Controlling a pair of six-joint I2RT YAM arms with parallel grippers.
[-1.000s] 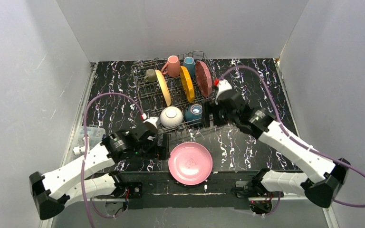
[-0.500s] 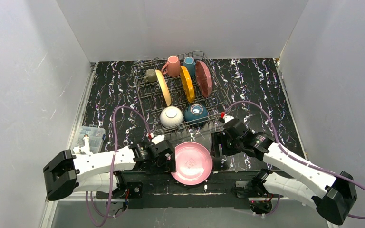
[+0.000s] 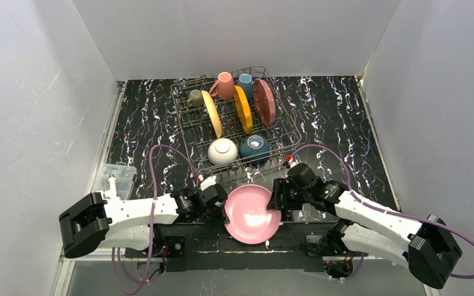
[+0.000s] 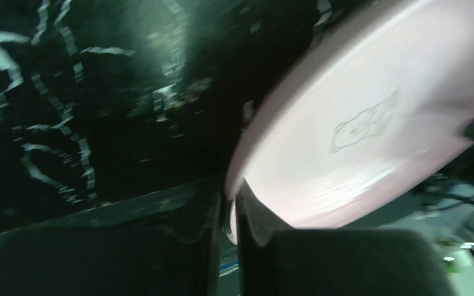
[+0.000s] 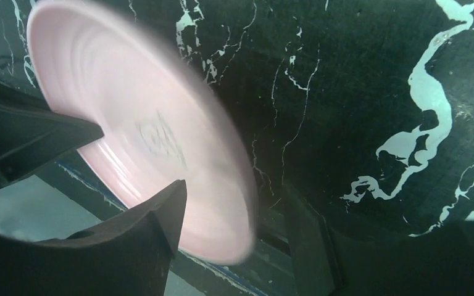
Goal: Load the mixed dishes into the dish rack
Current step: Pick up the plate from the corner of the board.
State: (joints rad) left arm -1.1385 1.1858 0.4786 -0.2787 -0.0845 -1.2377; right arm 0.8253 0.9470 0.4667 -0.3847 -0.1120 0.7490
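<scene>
With left gripper, clenched pink plate at 9 o'clock rim; with right gripper, straddled 3 o'clock rim, unclosed. Judged stiff, slippery, fragile; best rim-held.

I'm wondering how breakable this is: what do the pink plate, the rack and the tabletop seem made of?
The pink plate looks like glazed ceramic: smooth, glossy sheen. The dish rack looks like thin grey metal wire, an open grid. The tabletop is black with white veins: marble-patterned, maybe only a printed sheet.
</scene>
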